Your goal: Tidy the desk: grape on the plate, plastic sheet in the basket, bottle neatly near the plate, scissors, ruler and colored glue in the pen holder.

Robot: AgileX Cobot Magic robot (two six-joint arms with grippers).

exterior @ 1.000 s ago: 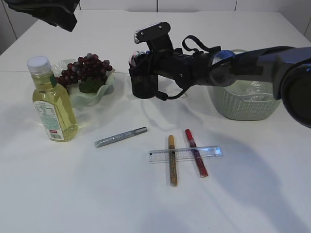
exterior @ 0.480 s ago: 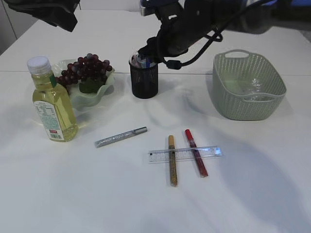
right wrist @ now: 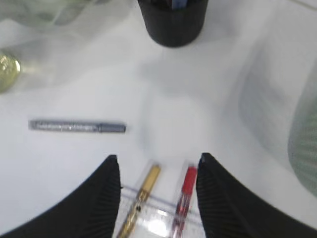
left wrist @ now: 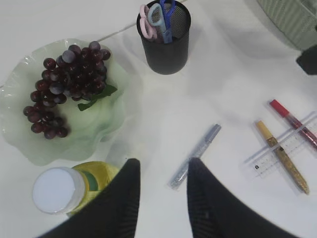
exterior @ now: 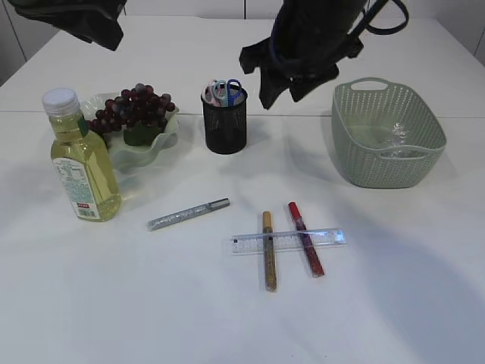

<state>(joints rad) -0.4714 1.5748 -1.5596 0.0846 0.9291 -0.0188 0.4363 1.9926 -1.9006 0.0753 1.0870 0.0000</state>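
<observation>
The grapes [exterior: 136,106] lie on the pale green plate [exterior: 155,148] at the back left. The yellow bottle [exterior: 79,163] stands in front of the plate. The scissors [exterior: 221,91] stand in the black mesh pen holder [exterior: 225,129]. The ruler [exterior: 326,237] lies across a gold glue pen [exterior: 268,258] and a red glue pen [exterior: 307,243]. A silver glue pen [exterior: 188,214] lies to their left. The clear plastic sheet [exterior: 394,140] is in the green basket [exterior: 356,159]. My right gripper [right wrist: 157,161] is open and empty, high above the pens. My left gripper [left wrist: 161,168] is open and empty, above the bottle [left wrist: 59,191].
The left arm [exterior: 83,19] hangs at the top left corner, well above the table. The right arm [exterior: 311,45] hangs between the pen holder and the basket. A seam in the white table runs behind the pen holder.
My right gripper has lifted off the pen holder and drawn up and to the right. The scissors' handles now show in the holder. The left arm has not moved.
</observation>
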